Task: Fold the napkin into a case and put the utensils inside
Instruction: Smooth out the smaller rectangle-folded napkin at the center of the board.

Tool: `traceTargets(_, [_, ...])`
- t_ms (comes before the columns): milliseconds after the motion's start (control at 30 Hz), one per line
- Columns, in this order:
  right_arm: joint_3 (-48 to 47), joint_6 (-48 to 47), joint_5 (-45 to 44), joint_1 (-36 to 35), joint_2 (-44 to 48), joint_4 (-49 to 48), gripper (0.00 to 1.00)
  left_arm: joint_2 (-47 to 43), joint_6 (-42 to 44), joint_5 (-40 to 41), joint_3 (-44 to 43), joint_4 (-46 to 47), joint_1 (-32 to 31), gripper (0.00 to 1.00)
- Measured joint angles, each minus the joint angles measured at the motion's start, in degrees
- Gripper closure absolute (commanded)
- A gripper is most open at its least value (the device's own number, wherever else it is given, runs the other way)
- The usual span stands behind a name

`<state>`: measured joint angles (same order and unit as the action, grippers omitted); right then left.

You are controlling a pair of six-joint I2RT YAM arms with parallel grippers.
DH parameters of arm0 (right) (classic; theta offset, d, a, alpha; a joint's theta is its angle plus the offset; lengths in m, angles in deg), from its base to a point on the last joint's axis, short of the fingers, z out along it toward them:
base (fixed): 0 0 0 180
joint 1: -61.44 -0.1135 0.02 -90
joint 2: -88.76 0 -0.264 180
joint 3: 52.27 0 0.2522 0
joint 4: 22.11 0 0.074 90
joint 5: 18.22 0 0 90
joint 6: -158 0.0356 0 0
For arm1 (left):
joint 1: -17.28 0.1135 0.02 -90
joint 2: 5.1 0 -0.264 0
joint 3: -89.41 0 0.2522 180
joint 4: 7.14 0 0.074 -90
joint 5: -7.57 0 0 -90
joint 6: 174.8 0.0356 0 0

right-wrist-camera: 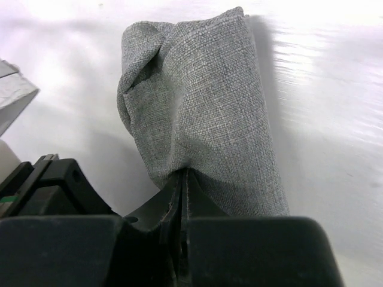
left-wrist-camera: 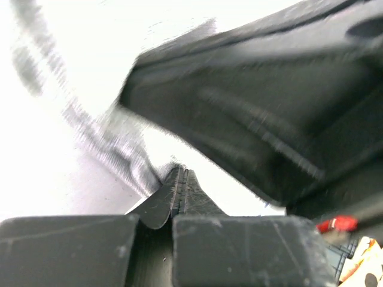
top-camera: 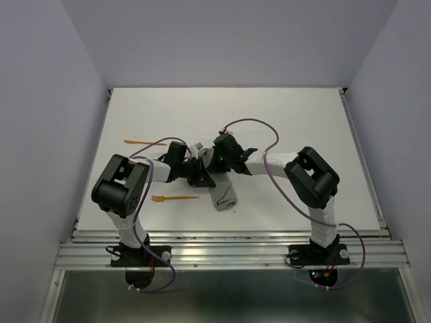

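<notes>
right gripper [right-wrist-camera: 182,174] is pinching the edge of the napkin [right-wrist-camera: 203,119], folded into a narrow case [top-camera: 222,195] at mid-table; left gripper [left-wrist-camera: 181,177] is clenched beside it, whether on cloth cannot be told. folding is seemingly nearing completion; the next move is calling for opening the pouch mouth. fork [top-camera: 175,198] and second utensil [top-camera: 144,142] are lying outside it on the table [top-camera: 303,121].

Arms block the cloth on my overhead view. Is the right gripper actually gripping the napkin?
Observer: Yes. The right wrist view shows the right gripper shut on the near edge of the napkin.
Operator: Left one?
Observer: The left gripper is shut too, but its view is too blurred to tell if it pinches the napkin.
Operator: Fold tidy?
Observer: Not quite. In the right wrist view the far left corner is bunched inward and the right side runs straight.
</notes>
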<state>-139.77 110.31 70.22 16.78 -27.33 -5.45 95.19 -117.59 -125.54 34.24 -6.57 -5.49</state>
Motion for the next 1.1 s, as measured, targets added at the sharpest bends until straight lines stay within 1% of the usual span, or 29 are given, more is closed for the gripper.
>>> traceTargets(200, [7.9, 5.4, -4.3, 1.0, 5.0, -2.9, 0.98, 0.0, 1.1, -0.7, -0.5, -1.1, -0.5, 1.0])
traceTargets(333, [11.1, 7.6, -6.3, 1.2, 7.5, -3.3, 0.97, 0.1, 2.4, -1.2, -1.5, -2.8, -2.0, 1.0])
traceTargets(567, [11.3, 7.8, -6.9, 1.2, 7.6, -3.2, 0.96, 0.9, 3.7, -2.0, -2.6, -4.7, -3.8, 1.0])
traceTargets(1100, [7.6, 3.6, -8.2, 3.3, 8.0, 0.9, 0.95, 1.3, 4.1, -2.3, -3.0, -4.8, -4.2, 1.0])
